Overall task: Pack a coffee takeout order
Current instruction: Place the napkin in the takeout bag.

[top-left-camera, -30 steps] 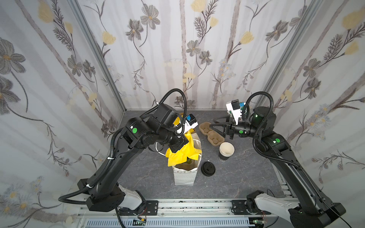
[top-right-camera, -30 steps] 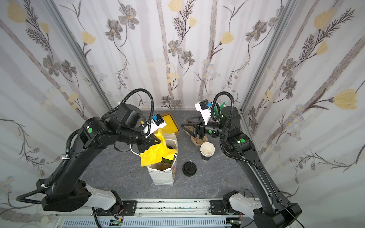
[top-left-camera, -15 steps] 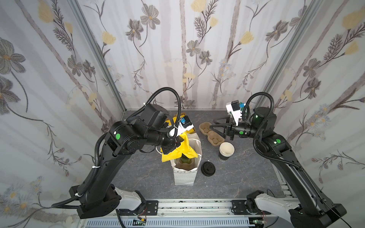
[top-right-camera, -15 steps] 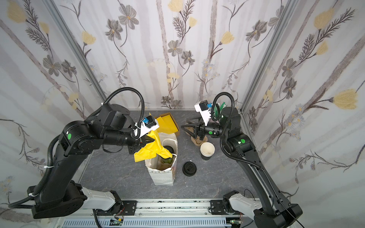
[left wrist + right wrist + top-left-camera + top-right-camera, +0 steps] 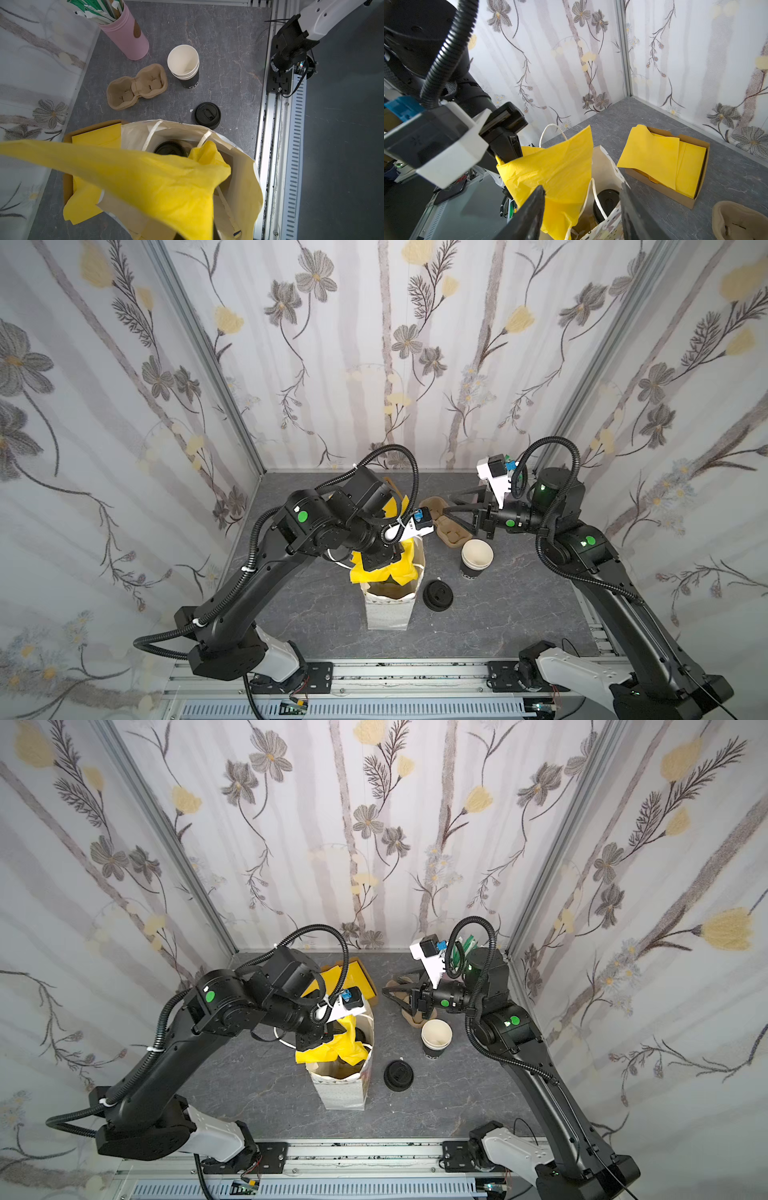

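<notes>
Napkin held over the bag!
Left gripper [image 5: 508, 154] pinches the thin, crinkly yellow napkin [image 5: 145, 176] above the white paper bag [image 5: 388, 614]. Wrist views show the cup's round black lid [image 5: 170, 148] inside; from the top, arm and napkin mostly cover it. Right gripper [image 5: 582, 188] hangs open beyond.

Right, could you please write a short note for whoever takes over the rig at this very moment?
Left gripper: shut on the yellow napkin, held over the open mouth of the paper bag; the napkin's lower end seems to dip inside.
Right gripper: open and empty, above the cardboard cup carrier.
Done: the lidded cup stands inside the bag.
Left to do: lower the napkin in, release it, then withdraw the arm.
Leave alone: the spare lid and the stacked cups on the table beside the bag.
</notes>
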You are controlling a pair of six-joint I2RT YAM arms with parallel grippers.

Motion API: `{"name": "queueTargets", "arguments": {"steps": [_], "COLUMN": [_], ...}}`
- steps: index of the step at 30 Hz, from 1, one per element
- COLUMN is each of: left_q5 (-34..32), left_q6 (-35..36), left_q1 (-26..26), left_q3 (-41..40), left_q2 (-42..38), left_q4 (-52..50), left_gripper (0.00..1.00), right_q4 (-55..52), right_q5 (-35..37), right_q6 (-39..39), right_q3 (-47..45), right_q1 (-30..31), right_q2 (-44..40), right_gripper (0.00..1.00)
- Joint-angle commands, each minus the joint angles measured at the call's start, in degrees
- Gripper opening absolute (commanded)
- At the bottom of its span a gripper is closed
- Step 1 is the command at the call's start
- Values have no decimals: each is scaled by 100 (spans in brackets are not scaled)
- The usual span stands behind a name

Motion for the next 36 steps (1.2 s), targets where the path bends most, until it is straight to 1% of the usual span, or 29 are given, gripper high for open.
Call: {"name": "queueTargets", "arguments": {"steps": [1, 5, 9, 13, 16, 19, 24, 29, 31, 35, 36], "left_q5": [76, 305, 720, 956, 922, 721, 499, 737, 848, 851, 832], "left_q6": [316, 389, 398, 308, 230, 163, 154, 154, 145, 252, 294], "left_q1": [-5, -6, -1, -5, -8, -5, -5, -6, -6, -5, -2], "left_q3": [-120, -356, -664, -1129, -1518, -1934, -2634, -3269, -3467, -3748, -3815], "left_q2": [64, 164, 73, -60, -150, -338, -790, -1213, -1250, -1267, -1274], "left_q4": [-58, 39, 467, 795, 822, 945, 1451, 2057, 2140, 2200, 2234], "left_gripper": [0, 0, 0, 0, 0, 2, 2, 3, 2, 1, 2], "right_q4": [-10, 26, 59, 57, 44, 35, 35, 0, -9, -9, -9], "right_q5": [96, 91, 91, 79, 79, 77, 80, 107, 117, 142, 145], "right_q6": [-135, -147, -165, -183, -218, -223, -262, -306, -323, -332, -339], "right_q3": [-46, -80, -106, -122, -127, -133, -126, -106, -106, -83, -84], "right_q1": [16, 25, 43, 85, 92, 106, 151, 220, 243, 271, 276], "right_q2": [-22, 2, 52, 100, 116, 129, 179, 228, 250, 276, 285], "right_gripper": [57, 57, 57, 57, 57, 57, 57, 57, 57, 57, 57]}}
